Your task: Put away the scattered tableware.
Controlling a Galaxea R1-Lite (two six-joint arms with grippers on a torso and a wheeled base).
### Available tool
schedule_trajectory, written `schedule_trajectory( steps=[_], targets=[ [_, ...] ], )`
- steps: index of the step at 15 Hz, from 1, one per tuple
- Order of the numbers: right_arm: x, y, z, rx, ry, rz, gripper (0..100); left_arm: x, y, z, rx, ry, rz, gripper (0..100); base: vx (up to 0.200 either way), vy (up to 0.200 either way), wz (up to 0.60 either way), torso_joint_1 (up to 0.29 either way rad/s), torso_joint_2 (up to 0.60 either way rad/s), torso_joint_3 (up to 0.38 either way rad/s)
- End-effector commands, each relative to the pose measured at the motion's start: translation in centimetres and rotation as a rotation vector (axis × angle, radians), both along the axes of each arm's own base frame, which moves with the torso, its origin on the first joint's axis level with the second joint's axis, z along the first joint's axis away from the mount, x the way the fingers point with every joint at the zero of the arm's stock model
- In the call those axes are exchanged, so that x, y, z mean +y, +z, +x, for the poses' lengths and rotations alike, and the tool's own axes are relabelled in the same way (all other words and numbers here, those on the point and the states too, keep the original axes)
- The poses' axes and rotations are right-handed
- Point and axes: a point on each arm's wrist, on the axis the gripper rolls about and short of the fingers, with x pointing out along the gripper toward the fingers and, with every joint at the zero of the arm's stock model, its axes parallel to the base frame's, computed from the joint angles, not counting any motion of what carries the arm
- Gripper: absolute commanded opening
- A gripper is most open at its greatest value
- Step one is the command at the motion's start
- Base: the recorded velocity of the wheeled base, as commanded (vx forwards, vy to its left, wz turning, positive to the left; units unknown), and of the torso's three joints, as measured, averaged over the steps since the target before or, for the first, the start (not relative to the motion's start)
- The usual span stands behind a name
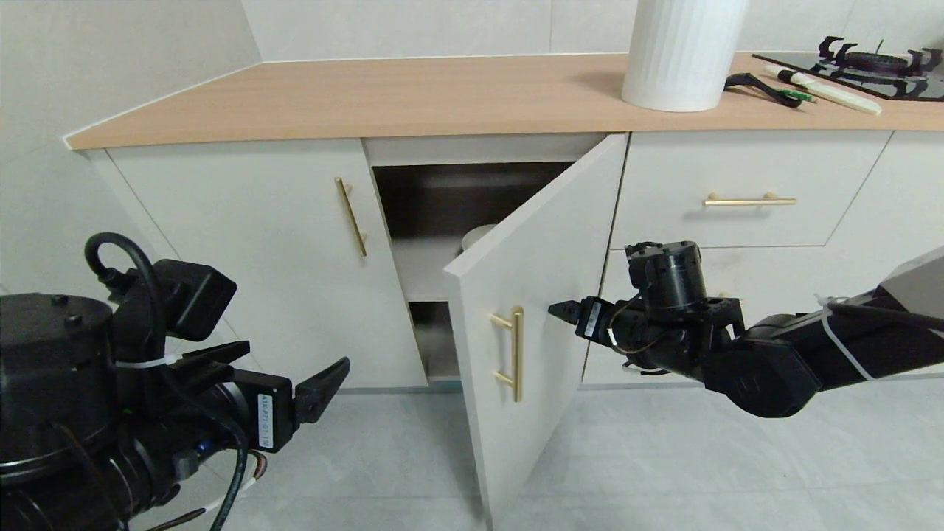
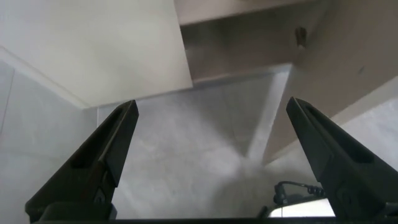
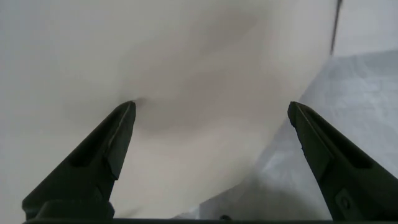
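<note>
As the cabinet door stands: swung partway out, its gold handle facing the room.
Step in hand: likely working the door, either opening it wider for stowing or pushing it to; which one cannot be told.
Right gripper: fingers apart, holding nothing, just beside the door's outer face near the handle.
Left gripper: fingers spread wide, empty, low over the floor, well apart from the door.
Tableware: a pale rounded piece, perhaps a bowl, sits on the shelf inside. A black utensil and a white-handled tool lie on the desk beside a white ribbed container.
Next move: if the door is to be closed, calls for the right gripper to push it shut with open fingers. The desk items remain where they are.
Writing: small white stickers on both grippers, with print too small to read; no other labels seen.
</note>
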Motion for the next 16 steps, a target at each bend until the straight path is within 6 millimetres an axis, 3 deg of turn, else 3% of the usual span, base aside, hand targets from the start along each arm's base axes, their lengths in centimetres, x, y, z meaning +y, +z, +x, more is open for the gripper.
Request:
schedule_trajectory(
  steps=[1,3,12,16],
  targets=[
    [0.8,-0.2,0.5,-0.002,-0.003,0.023,100,0.0,0.0,0.1,0.000,0.000,0.000,100,0.200,0.000,0.00,-0.002,0.00,-0.002],
    [1.2,-0.3,0.8,0.010,-0.014,0.058,100,-0.1,0.0,0.1,0.001,0.001,0.001,100,0.200,0.000,0.00,0.000,0.00,0.002],
    [1.7,0.0,3.6,0.009,-0.136,0.201,100,0.6,0.5,-0.7,-0.037,0.046,-0.005,100,0.000,0.000,0.00,0.000,0.00,0.000],
    [1.3,-0.7,5.3,-0.005,-0.203,0.203,100,2.1,1.9,-1.6,-0.108,0.101,-0.054,100,0.000,0.000,0.00,0.000,0.00,0.000]
  ],
)
